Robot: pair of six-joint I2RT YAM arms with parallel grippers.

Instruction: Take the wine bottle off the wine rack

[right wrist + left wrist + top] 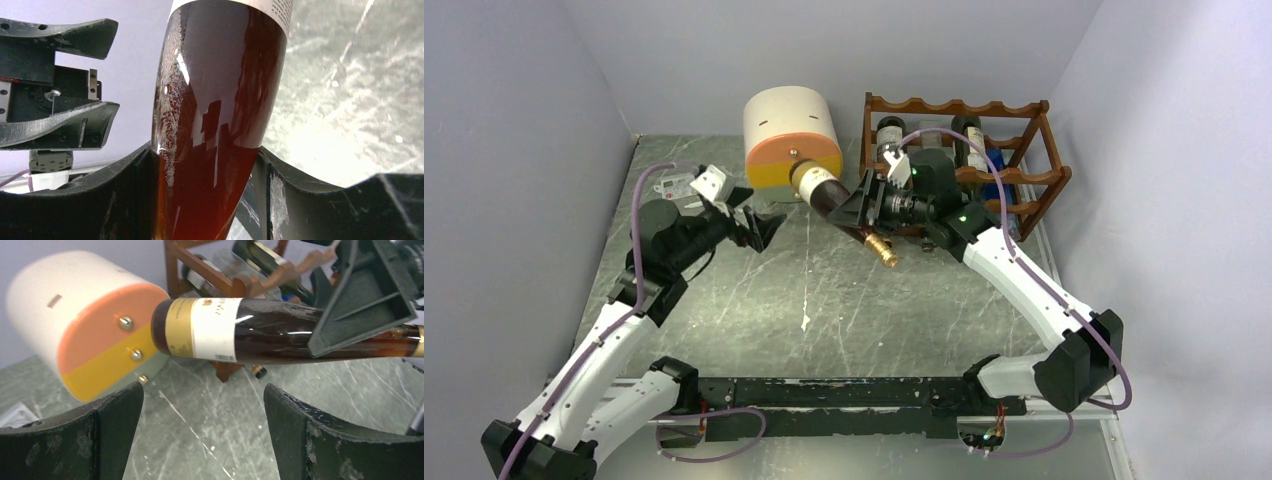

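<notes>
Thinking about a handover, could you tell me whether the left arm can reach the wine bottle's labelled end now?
Probably yes: the open left gripper faces the free labelled end of the wine bottle with nothing between, while the right gripper clamps it nearer the neck.

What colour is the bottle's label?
The label is white with a gold band, best in left wrist view.

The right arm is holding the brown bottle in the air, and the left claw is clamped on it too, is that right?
Not quite. The right gripper does hold the bottle in the air, but the left gripper is not clamped on it: the left wrist view shows its fingers spread open, the bottle beyond them, untouched.
</notes>
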